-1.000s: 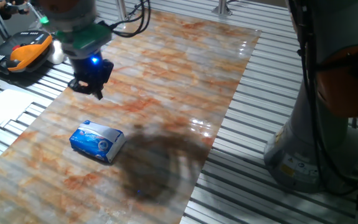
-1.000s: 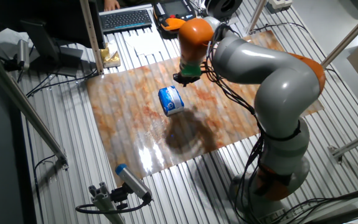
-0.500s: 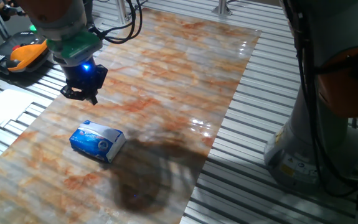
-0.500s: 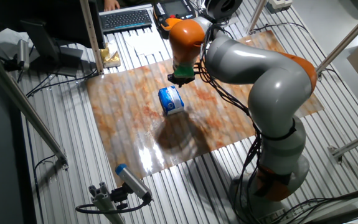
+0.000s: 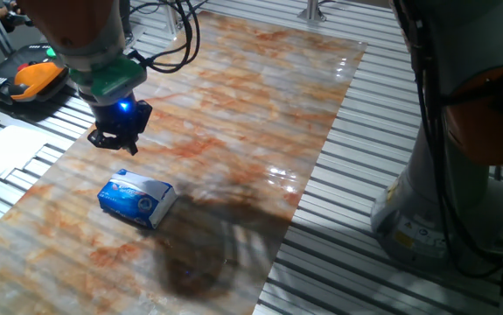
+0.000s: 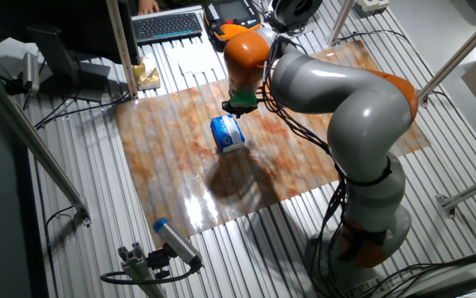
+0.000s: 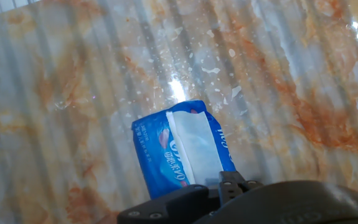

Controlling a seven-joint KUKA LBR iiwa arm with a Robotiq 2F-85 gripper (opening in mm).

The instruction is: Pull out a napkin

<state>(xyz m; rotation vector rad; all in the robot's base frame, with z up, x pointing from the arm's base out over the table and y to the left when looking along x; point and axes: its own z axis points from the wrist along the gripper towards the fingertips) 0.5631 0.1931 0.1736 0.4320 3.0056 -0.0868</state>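
Note:
A small blue-and-white tissue packet (image 5: 136,199) lies on the marbled board (image 5: 234,105), also shown in the other fixed view (image 6: 228,134). In the hand view the packet (image 7: 160,165) is near the bottom middle, with the white napkin (image 7: 194,148) showing as a strip through its top opening. My gripper (image 5: 116,143) hangs above the board just beyond the packet's far end, a short way above it and not touching it; it also shows in the other fixed view (image 6: 233,108). Its fingers are shut and empty. The fingertips show at the bottom of the hand view.
Flat white paper sheets (image 5: 2,149) and an orange-and-black device (image 5: 28,74) lie off the board's left side. A keyboard (image 6: 167,25) sits at the left edge. The robot's base (image 5: 426,210) stands to the right on the slatted table.
The gripper has moved toward the packet and a little lower. The packet has not moved.

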